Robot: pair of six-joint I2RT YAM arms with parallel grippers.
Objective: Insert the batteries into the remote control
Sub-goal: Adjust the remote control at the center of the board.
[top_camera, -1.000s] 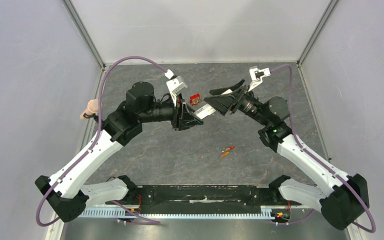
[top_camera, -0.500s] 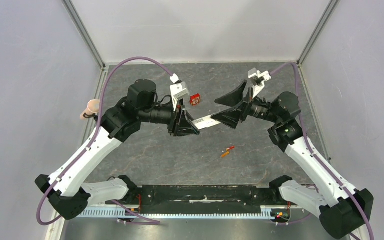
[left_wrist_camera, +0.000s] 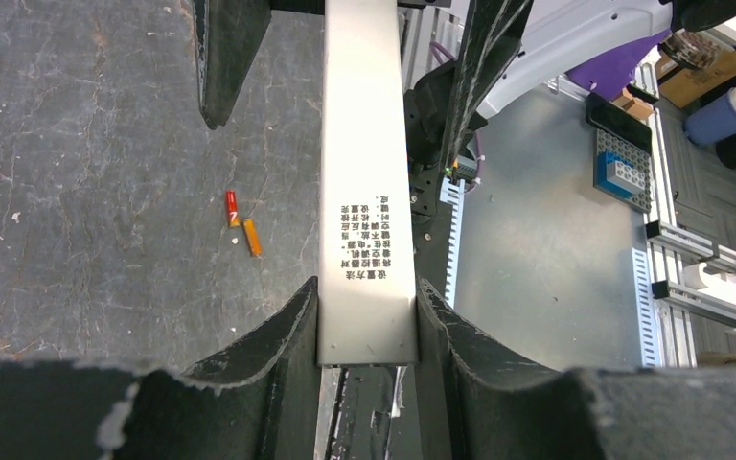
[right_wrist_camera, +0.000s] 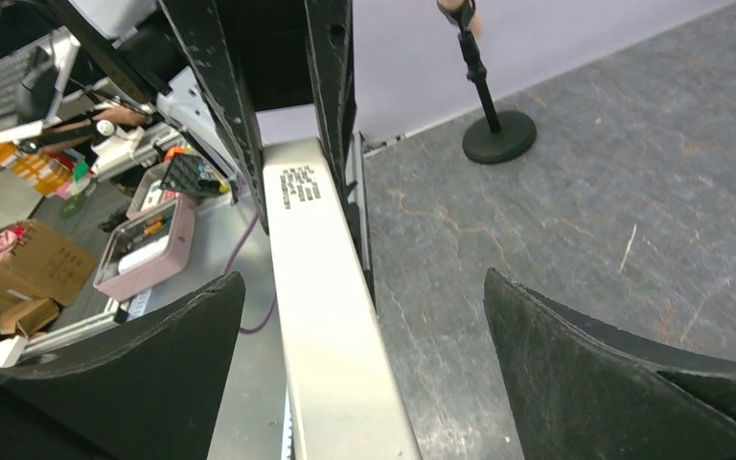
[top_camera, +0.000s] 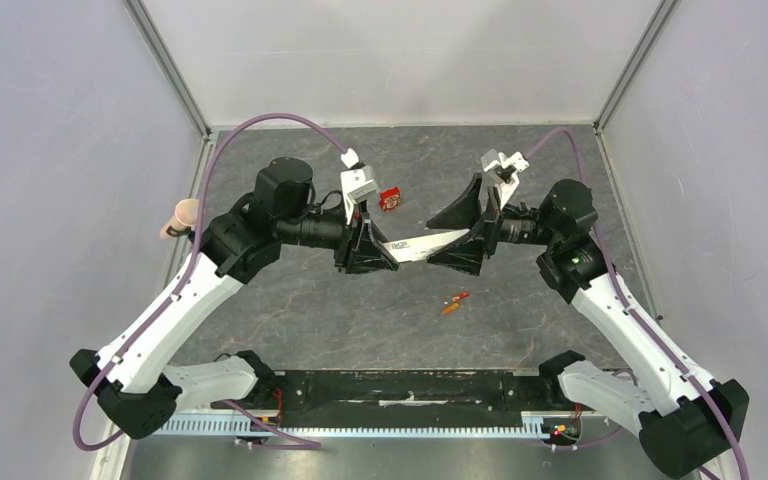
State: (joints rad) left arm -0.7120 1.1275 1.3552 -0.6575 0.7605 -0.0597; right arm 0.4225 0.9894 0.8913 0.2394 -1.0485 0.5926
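The left jaws grip one end of the remote control; the right jaws stand wide around its other end.

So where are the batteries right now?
In the top view the batteries lie together on the table, right of centre, a little nearer its front edge than the remote.
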